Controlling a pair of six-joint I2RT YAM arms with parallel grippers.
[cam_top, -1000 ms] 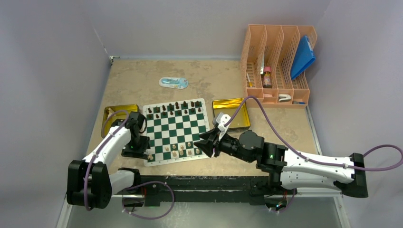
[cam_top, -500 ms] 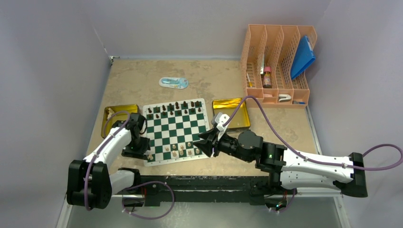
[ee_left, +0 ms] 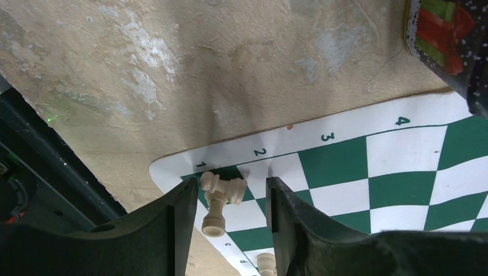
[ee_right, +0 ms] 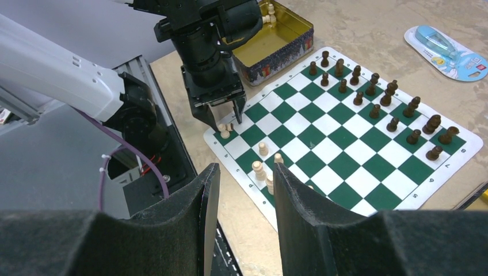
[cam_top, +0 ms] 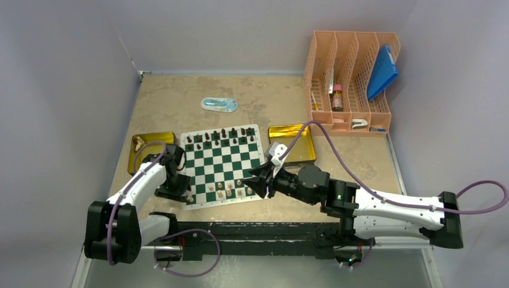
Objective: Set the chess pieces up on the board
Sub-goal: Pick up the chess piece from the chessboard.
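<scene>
- A tan, stone-patterned table [cam_top: 270,102] takes up the middle of the scene, with pale lilac walls [cam_top: 240,36] around it.
- A gold tray [cam_top: 153,141] lies on the left side of the table; its outer wall is dark with a printed pattern.
- A second gold tray [cam_top: 289,134] lies right of centre.
- A peach mesh file organizer [cam_top: 350,57] stands at the far right.
- A blue folder [cam_top: 382,72] leans in its rightmost slot.
- A small pink-capped bottle [cam_top: 337,99] stands in a middle slot.
- A blue item in a clear blister pack [cam_top: 219,104] lies flat at the far middle.

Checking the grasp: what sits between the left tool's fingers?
Two cream chess pieces on the board's corner, shown in the left wrist view.
</scene>
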